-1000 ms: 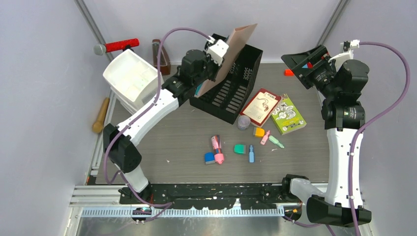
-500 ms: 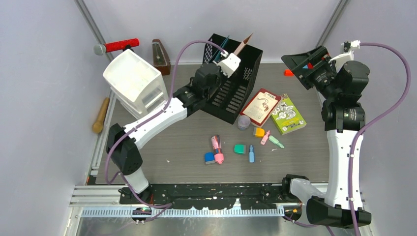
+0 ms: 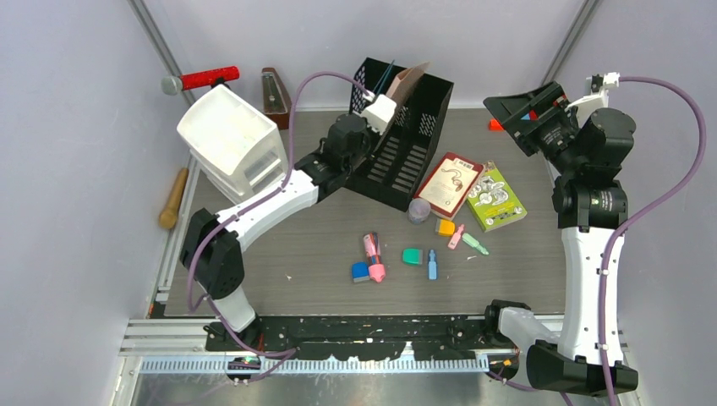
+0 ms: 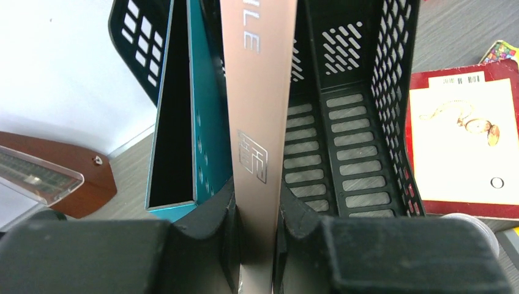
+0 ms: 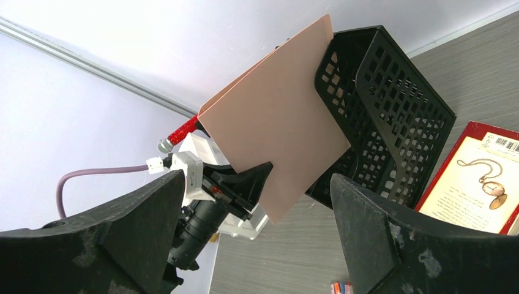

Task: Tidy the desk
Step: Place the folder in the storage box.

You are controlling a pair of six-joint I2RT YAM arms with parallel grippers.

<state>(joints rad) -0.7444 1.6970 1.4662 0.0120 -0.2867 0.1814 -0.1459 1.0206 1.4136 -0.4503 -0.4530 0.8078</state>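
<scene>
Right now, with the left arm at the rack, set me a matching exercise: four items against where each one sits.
Items:
1. tan folder
2. teal folder
3. red book
4. white bin

Places:
A. flat on the desk, right of the black rack
B. at the desk's left edge
C. clamped in the left gripper
D. standing free in the black rack

Pairs: 1-C, 2-D, 3-A, 4-B

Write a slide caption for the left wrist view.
Left gripper shut on a rose-gold folder, held edge-on at the black mesh file organizer beside a teal folder.
</scene>
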